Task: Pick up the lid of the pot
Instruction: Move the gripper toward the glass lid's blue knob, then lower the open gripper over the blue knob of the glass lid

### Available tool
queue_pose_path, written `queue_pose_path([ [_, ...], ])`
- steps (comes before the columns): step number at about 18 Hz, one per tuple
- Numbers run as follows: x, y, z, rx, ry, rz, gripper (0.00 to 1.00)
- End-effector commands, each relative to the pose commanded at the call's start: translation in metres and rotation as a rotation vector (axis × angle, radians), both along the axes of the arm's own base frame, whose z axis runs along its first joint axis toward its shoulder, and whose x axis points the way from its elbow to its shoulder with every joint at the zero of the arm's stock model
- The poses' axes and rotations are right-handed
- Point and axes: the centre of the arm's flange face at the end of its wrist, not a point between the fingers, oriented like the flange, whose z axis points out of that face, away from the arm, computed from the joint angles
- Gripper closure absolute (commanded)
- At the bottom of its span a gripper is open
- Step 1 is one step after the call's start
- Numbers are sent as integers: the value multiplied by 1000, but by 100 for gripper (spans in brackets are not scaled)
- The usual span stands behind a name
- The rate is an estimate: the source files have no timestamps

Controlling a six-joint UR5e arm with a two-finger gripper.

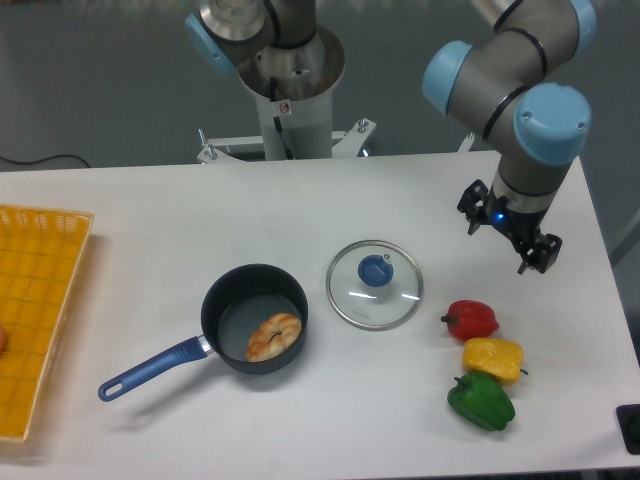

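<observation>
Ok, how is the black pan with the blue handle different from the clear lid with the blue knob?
The pan is black, while the lid is see-through. The pan's long handle sticks out sideways; the lid's short knob sits near the middle. Both are round and partly blue.

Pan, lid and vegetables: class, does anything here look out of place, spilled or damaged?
Nothing stands out. The lid lies flat, blue knob up; the pan sits upright, bread inside; the vegetables lie close together. No spill shows.
</observation>
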Motion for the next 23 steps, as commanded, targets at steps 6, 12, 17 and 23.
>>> queue_pose_path([
  [6, 13, 0, -15, -10, -30, 175, 0],
  [12, 37, 13, -17, -7, -35, 93, 0],
  [17, 70, 37, -36, -26, -67, -59, 0],
  [23, 96, 37, -47, -39, -87, -274, 0],
])
